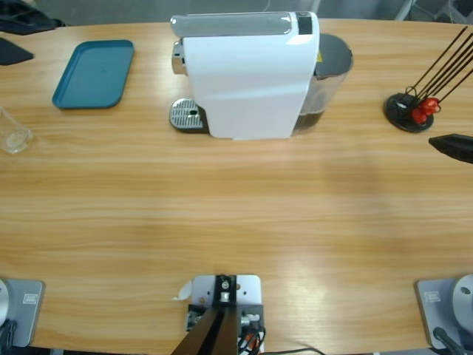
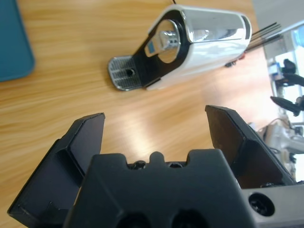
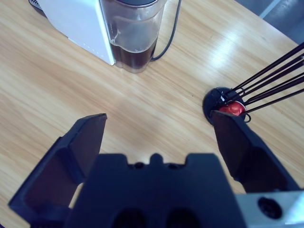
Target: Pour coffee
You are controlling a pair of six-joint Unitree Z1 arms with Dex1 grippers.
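start of the pour: nothing picked up yet.
left gripper and right gripper gape wide, empty; next, fetch the clear glass to the coffee machine drip tray.

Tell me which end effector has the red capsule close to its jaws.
The right end effector: in its wrist view the red capsule on the black wire stand sits beside one jaw. The left end effector faces the coffee machine instead.
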